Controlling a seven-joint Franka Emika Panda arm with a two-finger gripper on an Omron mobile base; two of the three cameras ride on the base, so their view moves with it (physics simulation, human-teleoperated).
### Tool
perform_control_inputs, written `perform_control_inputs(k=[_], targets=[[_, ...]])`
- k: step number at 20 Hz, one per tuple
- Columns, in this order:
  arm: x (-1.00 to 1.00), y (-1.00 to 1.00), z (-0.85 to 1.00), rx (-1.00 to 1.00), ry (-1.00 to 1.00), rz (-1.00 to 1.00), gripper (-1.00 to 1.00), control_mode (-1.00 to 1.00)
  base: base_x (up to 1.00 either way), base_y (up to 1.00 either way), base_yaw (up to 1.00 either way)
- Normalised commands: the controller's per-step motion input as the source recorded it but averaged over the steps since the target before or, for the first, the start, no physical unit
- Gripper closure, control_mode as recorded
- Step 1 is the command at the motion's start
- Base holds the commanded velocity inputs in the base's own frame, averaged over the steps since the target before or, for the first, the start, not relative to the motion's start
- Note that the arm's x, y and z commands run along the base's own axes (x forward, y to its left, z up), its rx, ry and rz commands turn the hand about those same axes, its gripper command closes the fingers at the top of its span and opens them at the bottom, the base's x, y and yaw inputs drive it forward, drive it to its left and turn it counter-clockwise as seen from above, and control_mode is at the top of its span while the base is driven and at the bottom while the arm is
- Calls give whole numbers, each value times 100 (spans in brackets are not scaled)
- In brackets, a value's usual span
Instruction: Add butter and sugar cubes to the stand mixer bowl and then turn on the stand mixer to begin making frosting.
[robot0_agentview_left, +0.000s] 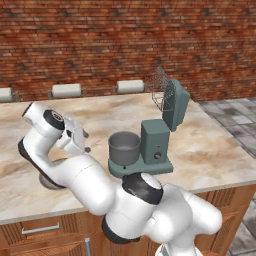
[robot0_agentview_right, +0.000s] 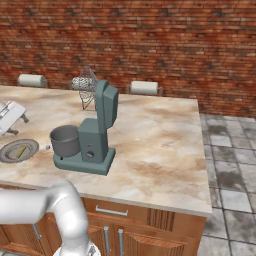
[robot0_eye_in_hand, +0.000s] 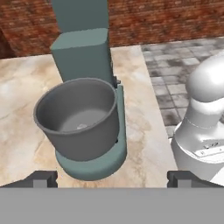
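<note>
Over marble counter, pincer gapes wide, seemingly empty.

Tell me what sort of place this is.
A home-style kitchen, rendered: a teal stand mixer with its bowl on a marble counter over wooden cabinets, backed by a brick wall.

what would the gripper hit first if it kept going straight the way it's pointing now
Most likely the stand mixer bowl: the hand view looks straight at its open mouth, between the wide-apart fingertips. Depth is unclear, so first contact could be the near rim rather than the inside.
</note>
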Motion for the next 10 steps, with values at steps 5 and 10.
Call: perform_control_inputs(k=[5, 10], targets=[[4, 0, -45, 0, 4, 30, -100, -100, 0, 0, 0], [3, 0, -24, 1, 0, 22, -100, -100, 0, 0, 0]])
